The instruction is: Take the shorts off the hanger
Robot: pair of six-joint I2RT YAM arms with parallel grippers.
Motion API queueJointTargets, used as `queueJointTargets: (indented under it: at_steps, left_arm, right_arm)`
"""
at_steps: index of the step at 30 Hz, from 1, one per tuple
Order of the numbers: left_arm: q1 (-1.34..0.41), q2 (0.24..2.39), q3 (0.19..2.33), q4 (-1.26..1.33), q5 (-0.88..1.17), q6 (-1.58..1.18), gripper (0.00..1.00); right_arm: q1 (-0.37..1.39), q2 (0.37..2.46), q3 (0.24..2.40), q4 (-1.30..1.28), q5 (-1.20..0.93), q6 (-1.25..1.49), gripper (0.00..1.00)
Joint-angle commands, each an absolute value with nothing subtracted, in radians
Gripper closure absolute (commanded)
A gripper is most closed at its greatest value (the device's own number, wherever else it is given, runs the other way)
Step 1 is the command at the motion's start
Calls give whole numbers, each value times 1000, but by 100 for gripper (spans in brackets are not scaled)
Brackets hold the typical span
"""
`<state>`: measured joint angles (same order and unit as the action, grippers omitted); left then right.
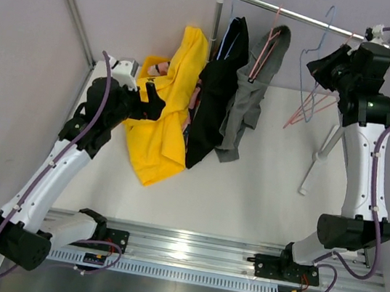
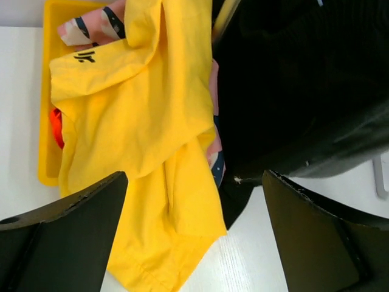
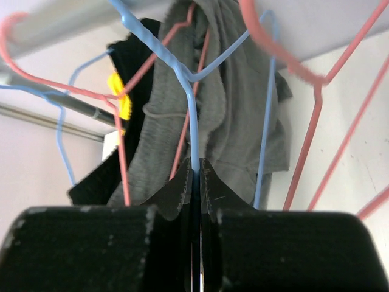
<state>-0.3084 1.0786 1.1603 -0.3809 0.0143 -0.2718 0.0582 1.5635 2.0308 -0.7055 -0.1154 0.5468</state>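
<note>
- Shorts not yet off the rail (image 1: 295,14): a black pair (image 1: 213,97) and a grey pair (image 1: 250,95) on a pink hanger (image 1: 273,33). Both hang at upper centre, long axis running from the rail down toward the table (image 1: 261,193).
- Left claw (image 1: 159,104) is spread wide and holds nothing. It sits over the yellow shorts (image 2: 140,121), which spill across a yellow tray (image 2: 48,121) holding a pink patterned pair (image 2: 91,27) and an orange-red pair (image 2: 56,128).
- The black pair lies just right of that claw, so the left arm looks nearer to it.
- Right claw (image 3: 196,173), at upper right, is pressed together on a blue hanger (image 3: 193,121). The grey pair lies to its left, just beyond the wire.
</note>
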Motion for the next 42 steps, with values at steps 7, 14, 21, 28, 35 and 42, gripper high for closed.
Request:
queueJointTargets:
  at_steps: [7,14,21,28,35,42]
  left_arm:
    - [-328,994,1088,-318,60,-255,1]
    - [-328,1000,1059,-311,83,-250,1]
    - [-328,988,1014,-290,89,-252,1]
    - [-328,982,970,-268,87,-253,1]
    - [-328,963,953,-273,83,-259,1]
    - [-328,942,953,-275,103,-270,1]
  right_arm:
    - [55,1491,1887,-634,-58,566,100]
    - [55,1254,1718,-675,-42,542,26]
    - [55,1141,1799,-791,103,502,1]
    - [161,1190,1830,-588,-46,560,6]
    - [324,1457,1977,-557,12,474,12]
    - [330,1600,1988,-499,25,508,23]
